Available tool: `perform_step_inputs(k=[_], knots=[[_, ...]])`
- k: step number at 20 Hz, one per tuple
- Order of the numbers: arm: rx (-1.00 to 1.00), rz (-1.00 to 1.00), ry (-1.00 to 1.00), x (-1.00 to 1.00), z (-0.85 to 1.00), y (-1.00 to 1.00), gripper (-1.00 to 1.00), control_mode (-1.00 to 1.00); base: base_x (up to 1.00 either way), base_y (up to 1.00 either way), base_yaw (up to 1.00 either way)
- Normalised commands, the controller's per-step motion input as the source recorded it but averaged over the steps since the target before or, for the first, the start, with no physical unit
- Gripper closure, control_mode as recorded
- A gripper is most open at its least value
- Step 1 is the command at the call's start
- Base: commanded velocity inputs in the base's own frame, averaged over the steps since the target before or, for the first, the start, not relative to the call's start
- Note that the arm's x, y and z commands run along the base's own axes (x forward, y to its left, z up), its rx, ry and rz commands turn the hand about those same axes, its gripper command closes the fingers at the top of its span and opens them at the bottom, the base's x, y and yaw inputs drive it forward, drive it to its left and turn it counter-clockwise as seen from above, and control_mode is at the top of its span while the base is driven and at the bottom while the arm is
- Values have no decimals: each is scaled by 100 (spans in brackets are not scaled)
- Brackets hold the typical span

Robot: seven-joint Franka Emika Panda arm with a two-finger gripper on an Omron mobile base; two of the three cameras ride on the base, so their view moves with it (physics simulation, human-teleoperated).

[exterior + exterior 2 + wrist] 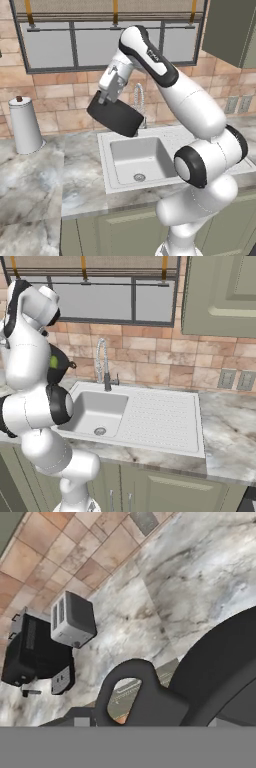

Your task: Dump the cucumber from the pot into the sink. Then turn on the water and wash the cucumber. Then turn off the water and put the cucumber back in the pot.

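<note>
While the arm reaches up and over from the right of the left base view, a white canister stands at the far left on the marble surface, against the brick wall. Right of it, the tool is clamped on a loop handle of the pot, which hangs tilted in the air above the back left corner of the sink. Its black outer side wall faces the camera there. Behind the pot the faucet curves up at the back rim of the sink, and the round drain sits in the basin floor below.

From the right base view, the cucumber shows as a bright green patch inside the tilted pot, partly hidden by the arm. Right of it stand the faucet, the basin and then the dotted drainboard.

Along the hand view, a dark appliance and a grey toaster sit on the surface at left; the pot's loop handle and black wall lie at lower right.
</note>
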Motion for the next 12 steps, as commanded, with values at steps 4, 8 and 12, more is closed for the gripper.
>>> perform_step_inputs(k=[4, 8, 12], knots=[[12, 0, -2, 0, 0, -9, 100, -100, 0, 0, 0], [13, 0, -3, 17, 0, -29, 100, -100, 0, 0, 0], [13, 0, -2, 23, 0, -30, 100, -100, 0, 0, 0]])
